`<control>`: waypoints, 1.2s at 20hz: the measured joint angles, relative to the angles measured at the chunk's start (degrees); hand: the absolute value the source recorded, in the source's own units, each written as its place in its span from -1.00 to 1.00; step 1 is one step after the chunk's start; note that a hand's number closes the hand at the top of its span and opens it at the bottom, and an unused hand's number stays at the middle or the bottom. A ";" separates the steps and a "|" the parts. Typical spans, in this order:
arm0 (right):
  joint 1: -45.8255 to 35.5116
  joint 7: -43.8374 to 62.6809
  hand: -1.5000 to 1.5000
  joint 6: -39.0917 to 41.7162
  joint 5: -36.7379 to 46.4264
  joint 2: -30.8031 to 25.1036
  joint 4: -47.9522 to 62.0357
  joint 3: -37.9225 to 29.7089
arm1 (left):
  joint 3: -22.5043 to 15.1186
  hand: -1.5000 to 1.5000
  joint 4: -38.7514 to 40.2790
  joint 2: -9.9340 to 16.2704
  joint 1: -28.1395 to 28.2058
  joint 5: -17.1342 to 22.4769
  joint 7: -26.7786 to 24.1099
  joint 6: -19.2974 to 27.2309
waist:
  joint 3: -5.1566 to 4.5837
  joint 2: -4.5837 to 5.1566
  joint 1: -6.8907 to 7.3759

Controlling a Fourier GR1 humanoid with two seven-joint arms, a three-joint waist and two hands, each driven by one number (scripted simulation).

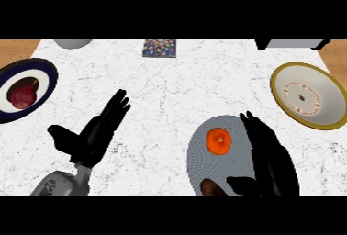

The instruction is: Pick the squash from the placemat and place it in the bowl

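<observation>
Showing one squash [220,140], one placemat [203,160], one bowl [308,95], one plate.

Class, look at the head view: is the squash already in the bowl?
No. The squash lies on the grey placemat, apart from the bowl at the right, beside the open right robot hand.

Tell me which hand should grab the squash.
Right. The right hand is open beside the orange squash on the grey placemat; the left hand is farther away, over bare counter.
</observation>
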 measured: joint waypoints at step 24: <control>-14.21 19.45 -1.00 27.08 -1.54 19.16 14.41 -6.92 | 2.49 0.00 0.39 -1.99 0.47 -1.80 1.30 -2.69 | 0.36 0.25 0.40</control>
